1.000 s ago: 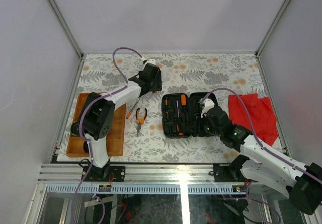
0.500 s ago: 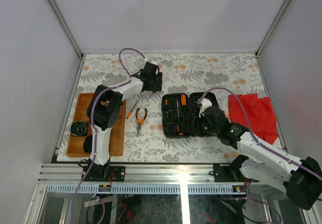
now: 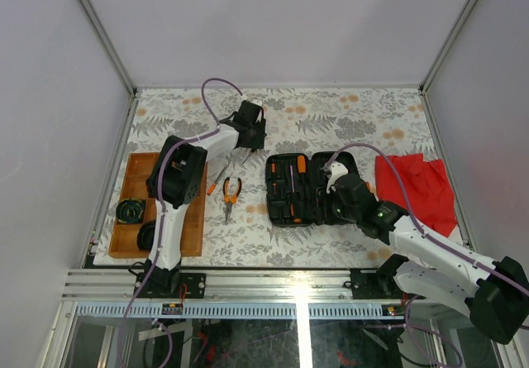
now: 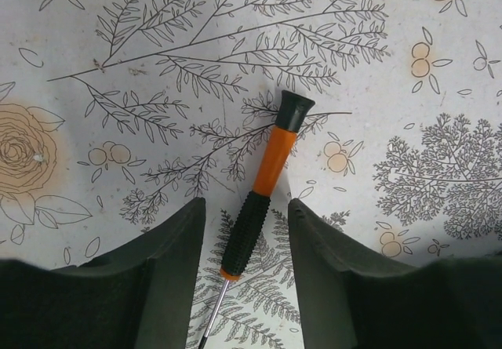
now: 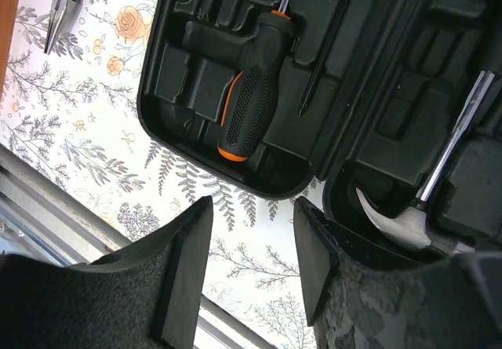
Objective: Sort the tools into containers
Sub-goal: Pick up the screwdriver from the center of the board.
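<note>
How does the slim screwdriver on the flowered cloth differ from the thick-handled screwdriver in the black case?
The slim screwdriver has a thin handle, orange between a black cap and black grip; the thick-handled screwdriver is stout, mostly black with orange trim. The slim one lies on the flowered cloth; the thick one sits in a moulded slot of the black case. Both have orange-and-black handles and metal shafts.

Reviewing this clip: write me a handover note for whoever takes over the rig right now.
Left tool: open, straddling the precision screwdriver on the cloth, not gripping it.
Right tool: open, empty, over the near edge of the tool case.
Done: large screwdriver and hammer lie in the case.
Left: precision screwdriver and pliers lie loose, beside the wooden tray.
</note>
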Controlling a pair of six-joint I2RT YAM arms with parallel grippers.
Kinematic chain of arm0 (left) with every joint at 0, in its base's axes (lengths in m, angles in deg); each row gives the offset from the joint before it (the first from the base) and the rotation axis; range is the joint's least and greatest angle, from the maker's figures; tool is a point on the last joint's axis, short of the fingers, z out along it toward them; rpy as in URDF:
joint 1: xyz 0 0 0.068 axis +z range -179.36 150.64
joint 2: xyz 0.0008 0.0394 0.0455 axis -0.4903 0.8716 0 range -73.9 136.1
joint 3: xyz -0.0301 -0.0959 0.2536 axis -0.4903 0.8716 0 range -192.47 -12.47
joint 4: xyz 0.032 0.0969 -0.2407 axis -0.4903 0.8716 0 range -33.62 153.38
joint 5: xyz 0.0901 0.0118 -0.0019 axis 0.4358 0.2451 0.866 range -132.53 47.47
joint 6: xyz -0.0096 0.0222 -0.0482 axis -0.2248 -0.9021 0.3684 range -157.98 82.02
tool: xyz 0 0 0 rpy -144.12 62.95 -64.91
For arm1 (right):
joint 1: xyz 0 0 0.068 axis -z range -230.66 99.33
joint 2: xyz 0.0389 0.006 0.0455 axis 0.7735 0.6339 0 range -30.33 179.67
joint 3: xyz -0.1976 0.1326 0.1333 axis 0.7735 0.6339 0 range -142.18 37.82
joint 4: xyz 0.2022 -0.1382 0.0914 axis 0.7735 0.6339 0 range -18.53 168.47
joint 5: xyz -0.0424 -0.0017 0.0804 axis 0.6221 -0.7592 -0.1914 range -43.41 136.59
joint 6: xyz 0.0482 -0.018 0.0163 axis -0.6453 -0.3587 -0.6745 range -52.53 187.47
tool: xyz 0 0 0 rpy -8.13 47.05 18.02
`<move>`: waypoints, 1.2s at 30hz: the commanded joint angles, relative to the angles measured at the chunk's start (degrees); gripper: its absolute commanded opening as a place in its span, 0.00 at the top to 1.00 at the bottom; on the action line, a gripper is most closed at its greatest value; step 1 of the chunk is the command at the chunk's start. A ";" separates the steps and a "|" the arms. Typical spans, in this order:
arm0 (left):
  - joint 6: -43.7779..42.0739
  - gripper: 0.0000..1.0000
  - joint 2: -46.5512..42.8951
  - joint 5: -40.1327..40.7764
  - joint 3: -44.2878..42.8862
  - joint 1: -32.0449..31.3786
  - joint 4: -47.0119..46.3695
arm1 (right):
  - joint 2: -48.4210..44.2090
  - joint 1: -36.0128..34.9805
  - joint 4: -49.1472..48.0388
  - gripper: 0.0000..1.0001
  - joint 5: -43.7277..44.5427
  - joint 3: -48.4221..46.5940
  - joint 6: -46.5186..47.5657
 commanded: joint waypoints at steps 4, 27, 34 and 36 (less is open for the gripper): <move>-0.01 0.64 1.36 -2.35 -0.29 0.52 2.20 | -0.09 -0.32 0.91 0.48 0.09 -3.43 -0.02; 11.28 1.00 -26.54 -5.18 24.10 -0.60 -3.62 | -5.13 -0.21 -3.07 0.48 6.66 -4.31 -7.99; 16.16 1.00 -42.69 -5.47 35.56 -8.19 -7.63 | -6.26 -0.31 -11.32 0.46 9.02 -3.73 -17.89; 17.13 1.00 -47.24 -5.29 38.11 -10.78 -8.14 | -5.74 -0.26 -14.99 0.46 7.50 -3.67 -20.70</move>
